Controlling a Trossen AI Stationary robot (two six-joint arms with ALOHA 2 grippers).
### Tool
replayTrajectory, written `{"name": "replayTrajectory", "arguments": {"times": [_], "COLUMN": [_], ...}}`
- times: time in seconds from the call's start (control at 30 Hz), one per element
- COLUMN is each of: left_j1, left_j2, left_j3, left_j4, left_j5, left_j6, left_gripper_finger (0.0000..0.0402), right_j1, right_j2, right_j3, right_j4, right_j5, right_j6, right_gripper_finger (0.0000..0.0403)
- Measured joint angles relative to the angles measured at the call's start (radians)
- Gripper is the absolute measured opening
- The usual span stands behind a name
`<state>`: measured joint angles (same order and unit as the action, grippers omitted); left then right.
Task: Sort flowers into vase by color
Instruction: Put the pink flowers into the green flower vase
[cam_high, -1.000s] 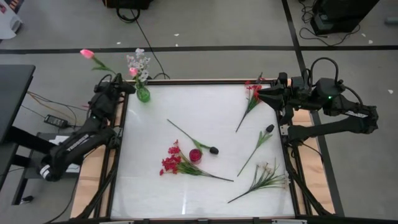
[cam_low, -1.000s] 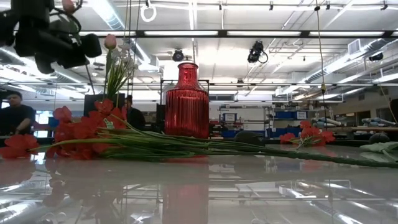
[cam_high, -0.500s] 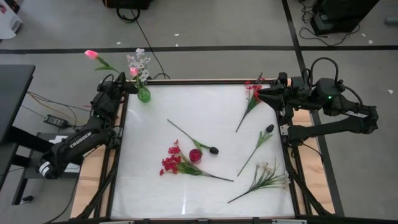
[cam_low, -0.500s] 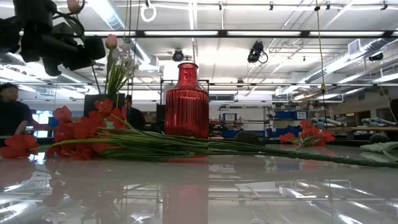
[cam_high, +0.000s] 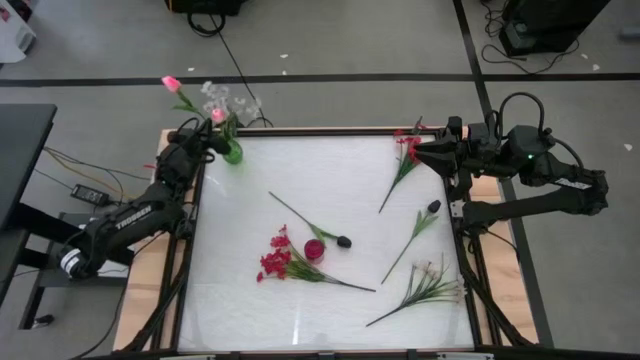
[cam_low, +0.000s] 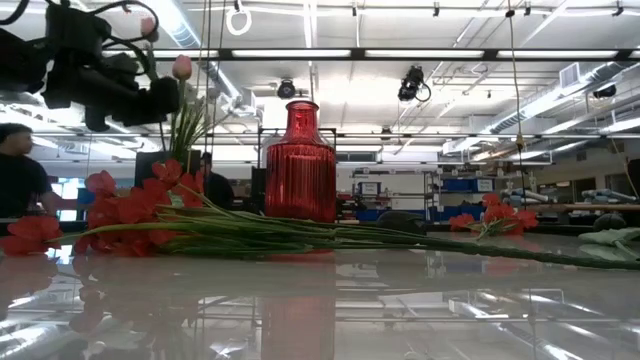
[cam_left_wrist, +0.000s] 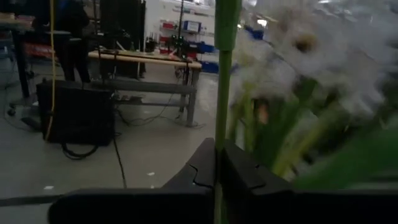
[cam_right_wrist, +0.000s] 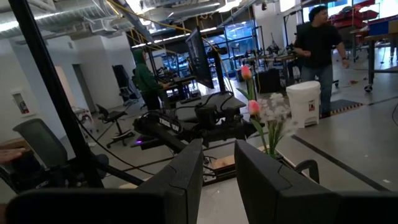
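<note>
Pink tulip bud (cam_high: 171, 82) tops a thin green stem pinched in the left hand (cam_high: 203, 139) beside the green vase (cam_high: 231, 152)

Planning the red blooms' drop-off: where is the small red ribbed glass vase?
High view: the small red ribbed glass vase stands mid-table, between the red clustered flowers and the dark-budded stem.

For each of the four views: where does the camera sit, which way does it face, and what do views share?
High: overhead, straight down; both arms.
Low: tabletop level, facing red vase; left arm above.
Left wrist: left gripper clamps a stem.
Right wrist: right gripper faces across the table.
Shared: pink tulip in high and right wrist.
</note>
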<state>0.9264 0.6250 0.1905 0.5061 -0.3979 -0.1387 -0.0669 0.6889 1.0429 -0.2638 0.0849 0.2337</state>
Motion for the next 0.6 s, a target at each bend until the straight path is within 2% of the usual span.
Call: {"name": "replayTrajectory", "arguments": {"times": [0.13,0.33,0.47,0.6], "left_j1": [-0.001,-0.022,-0.040,-0.040], "left_j2": [0.004,0.001,-0.013,-0.026], "left_j3": [0.000,0.006,0.061,0.143], "left_j4": [-0.019,-0.045,-0.196,-0.408], "left_j5": [0.001,0.004,0.014,0.020], "left_j6": [0.046,0.048,0.046,0.002], "left_gripper_finger": [0.0056,0.0144,0.0198,0.0235], "right_j1": [0.000,0.000,0.000,0.000], "right_j2": [0.000,0.000,0.000,0.000], "right_j3": [0.000,0.000,0.000,0.000], "right_j4": [0.000,0.000,0.000,0.000], "right_j5": [0.000,0.000,0.000,0.000], "right_j6": [0.000,0.000,0.000,0.000], "right_gripper_finger": [0.0103,0.0103,0.0103,0.0103]}}
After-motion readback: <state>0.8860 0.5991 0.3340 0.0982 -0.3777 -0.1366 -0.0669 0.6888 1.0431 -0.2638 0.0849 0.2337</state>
